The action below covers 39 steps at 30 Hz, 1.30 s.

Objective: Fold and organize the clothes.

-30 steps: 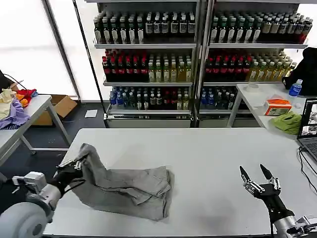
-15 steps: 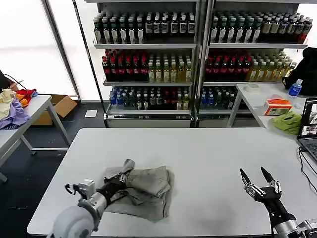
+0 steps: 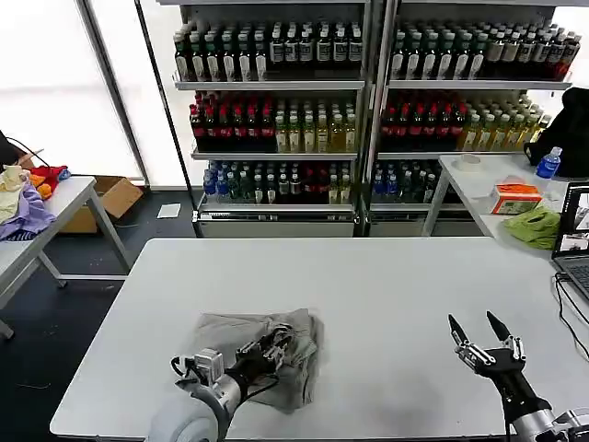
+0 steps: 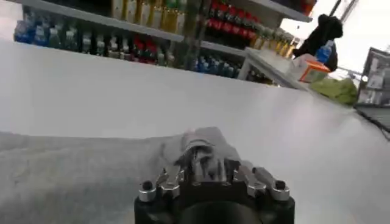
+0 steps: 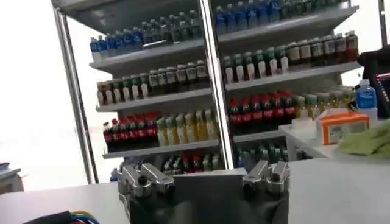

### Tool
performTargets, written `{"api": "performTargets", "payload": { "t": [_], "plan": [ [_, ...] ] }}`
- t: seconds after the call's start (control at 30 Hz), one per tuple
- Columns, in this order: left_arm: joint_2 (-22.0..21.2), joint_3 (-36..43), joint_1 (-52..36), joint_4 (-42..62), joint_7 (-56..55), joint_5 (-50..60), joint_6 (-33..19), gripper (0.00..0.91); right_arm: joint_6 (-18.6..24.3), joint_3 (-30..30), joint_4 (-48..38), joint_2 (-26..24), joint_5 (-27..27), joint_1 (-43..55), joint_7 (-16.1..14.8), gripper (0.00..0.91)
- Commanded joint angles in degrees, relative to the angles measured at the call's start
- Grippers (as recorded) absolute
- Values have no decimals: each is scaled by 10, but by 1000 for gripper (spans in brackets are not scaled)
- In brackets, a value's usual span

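Grey shirt (image 3: 262,354) is bunched on the worktop (image 3: 386,276) near its front edge; a fold is carried low across it by the left gripper (image 3: 274,344), fingers clamped on fabric. Right gripper (image 3: 485,330) is parked clear to the right, fingers apart

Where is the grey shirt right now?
In the head view, the grey shirt lies bunched on the white table, near its front edge on the robot's left side. The left gripper is pinching it, while the right gripper hovers open, far off.
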Motion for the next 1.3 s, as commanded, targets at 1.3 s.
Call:
{"api": "performTargets", "payload": {
  "t": [1.3],
  "plan": [
    [-22, -190, 95, 94, 90, 192, -39, 907, 5, -11, -10, 5, -7, -1, -1, 907]
  ]
}}
